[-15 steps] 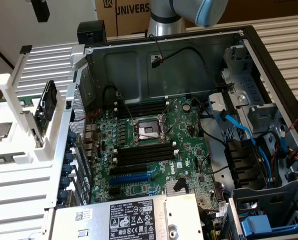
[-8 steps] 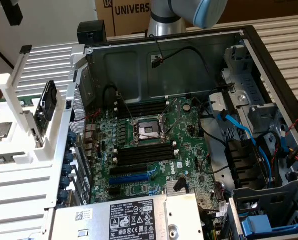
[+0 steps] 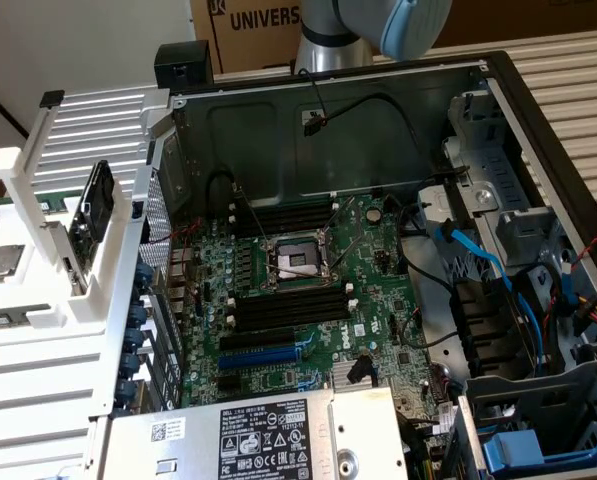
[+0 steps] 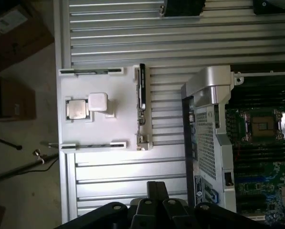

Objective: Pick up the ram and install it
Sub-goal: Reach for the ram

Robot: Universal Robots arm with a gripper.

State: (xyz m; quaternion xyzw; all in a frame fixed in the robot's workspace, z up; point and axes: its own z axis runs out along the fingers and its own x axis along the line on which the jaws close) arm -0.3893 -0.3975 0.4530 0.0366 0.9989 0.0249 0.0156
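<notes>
While my end effector (image 4: pixel 156 188) hangs closed and empty, the ram (image 4: pixel 142 88) stands on edge in the white holder (image 4: pixel 99 81) (seemingly slotted) beside the case (image 4: pixel 206 95); approach is the step, and grasping needs it opened.

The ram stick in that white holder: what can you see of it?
The ram is a long, thin, flat, dark card that looks like circuit board. It stands on its long edge in a slot of the white holder, outside the open computer case, on the exterior view's left. Only the holder touches it; the shut pincer is well apart from it.
</notes>
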